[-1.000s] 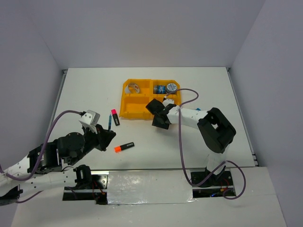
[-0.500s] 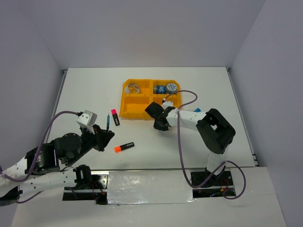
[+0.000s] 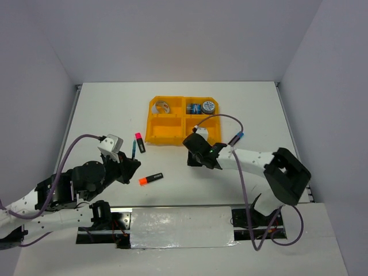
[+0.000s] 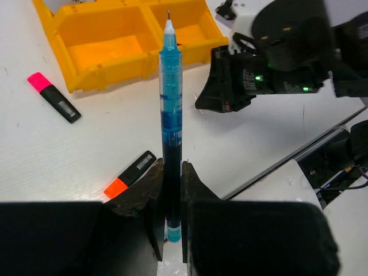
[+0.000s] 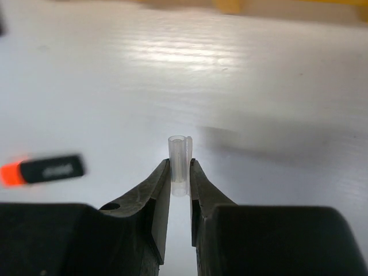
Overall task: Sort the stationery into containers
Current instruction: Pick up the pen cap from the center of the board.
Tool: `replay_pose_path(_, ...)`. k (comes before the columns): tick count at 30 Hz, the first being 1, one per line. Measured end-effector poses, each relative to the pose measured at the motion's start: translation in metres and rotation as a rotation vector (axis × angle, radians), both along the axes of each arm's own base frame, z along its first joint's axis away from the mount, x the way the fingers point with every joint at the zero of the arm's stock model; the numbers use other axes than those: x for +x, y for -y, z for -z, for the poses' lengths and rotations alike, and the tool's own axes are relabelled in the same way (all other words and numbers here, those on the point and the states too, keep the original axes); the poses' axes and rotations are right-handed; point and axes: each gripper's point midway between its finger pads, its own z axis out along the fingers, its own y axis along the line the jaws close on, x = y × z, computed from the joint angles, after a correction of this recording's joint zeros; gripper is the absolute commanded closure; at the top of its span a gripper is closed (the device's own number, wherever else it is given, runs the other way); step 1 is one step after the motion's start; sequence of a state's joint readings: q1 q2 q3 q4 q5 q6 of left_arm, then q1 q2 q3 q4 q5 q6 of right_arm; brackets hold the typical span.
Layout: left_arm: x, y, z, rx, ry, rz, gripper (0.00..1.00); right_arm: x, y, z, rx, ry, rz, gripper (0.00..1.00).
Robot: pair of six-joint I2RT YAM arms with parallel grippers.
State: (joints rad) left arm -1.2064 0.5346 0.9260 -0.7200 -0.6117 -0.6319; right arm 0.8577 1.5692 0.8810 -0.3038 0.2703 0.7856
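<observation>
The left gripper [image 4: 171, 178] has barely moved over the last second. Its jaws are clamped narrow on the lower barrel of the blue pen [image 4: 171, 103], which is off the table [image 3: 115, 109], with its bare tip pointing toward the tray [image 3: 150, 123].

The right arm has changed more. Its elbow has swung out to the right, and the right gripper [image 5: 180, 172] has drawn back a little from the tray's near right compartment. It now sits near the tray's near edge. Its jaws are pinched close on a small clear cap [image 5: 179, 164] (a stubby see-through tube), which stands up between the fingertips above the table.

With the arm shifted, the blue marker [image 3: 237, 138] shows more plainly on the table to the right of the tray.

The pink marker [image 3: 140, 142] lies left of the tray and the orange marker [image 3: 150, 179] lies nearer the bases. Both are where they were. In the tray, the ring [image 3: 163, 106] is unmoved in the far left compartment and the tape rolls [image 3: 208, 106] in the far right one.
</observation>
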Motion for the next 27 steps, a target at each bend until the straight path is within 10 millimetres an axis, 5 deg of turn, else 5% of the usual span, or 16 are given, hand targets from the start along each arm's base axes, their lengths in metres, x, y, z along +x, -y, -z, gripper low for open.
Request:
replay_pose_path(8, -0.005, 0.022, 0.012, -0.062, -0.002, 0.075, 1.0, -0.025, -0.02, -0.09, 0.273, 0.266, -0.23, 1.0)
replay_pose_path(15, -0.021, 0.055, 0.05, -0.109, -0.045, 0.223, 1.0, -0.076, -0.031, -0.175, 0.549, 0.52, -0.423, 1.0)
replay_pose_path(21, -0.034, 0.089, 0.053, -0.263, -0.032, 0.349, 1.0, -0.083, -0.017, -0.246, 0.69, 0.7, -0.364, 1.0)
replay_pose_path(27, -0.044, 0.113, 0.049, -0.386, 0.005, 0.452, 1.0, -0.085, -0.014, -0.286, 0.764, 0.756, -0.255, 1.0)
